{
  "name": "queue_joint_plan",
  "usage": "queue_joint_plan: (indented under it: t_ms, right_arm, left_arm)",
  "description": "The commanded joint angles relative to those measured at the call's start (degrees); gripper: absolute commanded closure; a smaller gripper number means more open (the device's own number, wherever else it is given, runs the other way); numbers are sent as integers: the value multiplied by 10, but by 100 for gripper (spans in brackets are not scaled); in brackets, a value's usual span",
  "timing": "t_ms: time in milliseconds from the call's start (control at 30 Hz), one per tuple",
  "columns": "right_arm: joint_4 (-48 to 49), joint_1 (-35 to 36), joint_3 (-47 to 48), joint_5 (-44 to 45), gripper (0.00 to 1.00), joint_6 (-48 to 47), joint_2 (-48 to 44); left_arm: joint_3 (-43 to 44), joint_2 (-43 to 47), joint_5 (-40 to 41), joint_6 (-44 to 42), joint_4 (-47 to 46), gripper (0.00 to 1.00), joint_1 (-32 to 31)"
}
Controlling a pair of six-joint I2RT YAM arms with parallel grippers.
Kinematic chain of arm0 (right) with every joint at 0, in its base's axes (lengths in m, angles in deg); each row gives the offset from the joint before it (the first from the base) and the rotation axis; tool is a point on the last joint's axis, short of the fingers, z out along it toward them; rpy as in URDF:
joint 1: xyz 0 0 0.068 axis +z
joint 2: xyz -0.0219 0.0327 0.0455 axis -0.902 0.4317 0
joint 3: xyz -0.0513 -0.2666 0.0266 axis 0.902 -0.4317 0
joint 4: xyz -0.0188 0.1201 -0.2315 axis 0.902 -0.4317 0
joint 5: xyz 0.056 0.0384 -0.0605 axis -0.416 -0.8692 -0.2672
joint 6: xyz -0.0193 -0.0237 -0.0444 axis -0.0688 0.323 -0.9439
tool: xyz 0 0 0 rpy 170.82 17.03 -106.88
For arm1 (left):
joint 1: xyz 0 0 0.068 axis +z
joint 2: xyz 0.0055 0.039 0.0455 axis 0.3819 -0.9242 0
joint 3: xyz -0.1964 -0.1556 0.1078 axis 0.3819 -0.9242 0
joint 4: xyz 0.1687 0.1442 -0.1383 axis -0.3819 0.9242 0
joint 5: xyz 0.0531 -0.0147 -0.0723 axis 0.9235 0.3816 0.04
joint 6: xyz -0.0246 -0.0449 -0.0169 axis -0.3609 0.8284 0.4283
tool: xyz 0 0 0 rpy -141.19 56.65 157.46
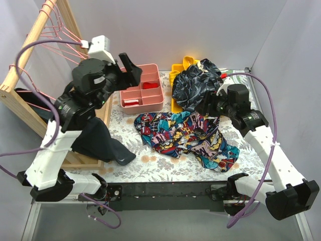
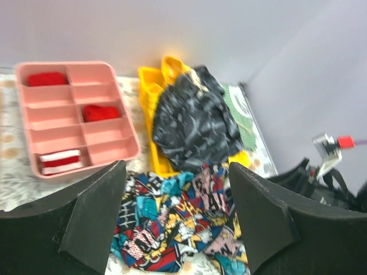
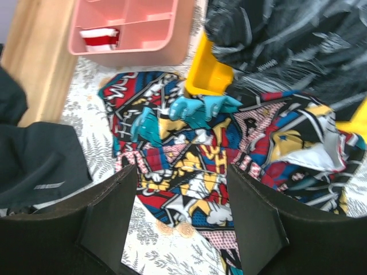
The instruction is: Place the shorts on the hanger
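The comic-print shorts (image 1: pixel 185 134) lie crumpled and flat on the table's middle. They also show in the left wrist view (image 2: pixel 172 220) and the right wrist view (image 3: pixel 195 154). Several pink wire hangers (image 1: pixel 59 34) hang on the wooden rail at the far left. One hanger sits just left of the left wrist. My left gripper (image 1: pixel 131 70) is open and empty, raised above the pink tray, left of the shorts; its jaws (image 2: pixel 178 215) stand wide apart. My right gripper (image 1: pixel 206 107) is open and empty, above the shorts' far right part; its jaws (image 3: pixel 180 220) stand wide apart.
A pink compartment tray (image 1: pixel 150 98) with red items stands behind the shorts. A dark navy patterned garment (image 1: pixel 195 84) lies over a yellow tray (image 1: pixel 176 70) at the back right. A black garment (image 1: pixel 100 140) drapes at the foot of the wooden rail frame (image 1: pixel 27 45).
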State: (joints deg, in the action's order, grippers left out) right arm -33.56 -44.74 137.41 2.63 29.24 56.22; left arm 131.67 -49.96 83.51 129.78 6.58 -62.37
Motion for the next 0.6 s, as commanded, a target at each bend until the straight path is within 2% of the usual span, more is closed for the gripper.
queue_joint_plan:
  t_ms: [0,33,167,233,267,300,367,567]
  right_arm:
    - [62,15,25,-46,29,-6,-7]
    - [66,18,24,-49,29,-5,-3]
    - [75,38,27,-49,29,-1,11]
    - [75,39,28,-52,29,-1,14]
    - [71,40,30,-54,29,-2,16]
    - [70,41,32,-56,29,-4,16]
    - [65,43,29,-56,29,-6,11]
    - [57,42,13,-55,29,-12,-10]
  left_arm:
    - [68,23,136,-6,104,28,0]
    - [70,16,181,0,118,28,0]
    - [35,4,258,1,99,25,10]
    - [53,-8,234,-3,85,23,54]
    - [62,-26,186,-3,83,24,76]
    - [69,-34,165,-1,82,24,121]
    - [87,-62,108,10,91,25,165]
    - [64,-63,50,33,54,29,277]
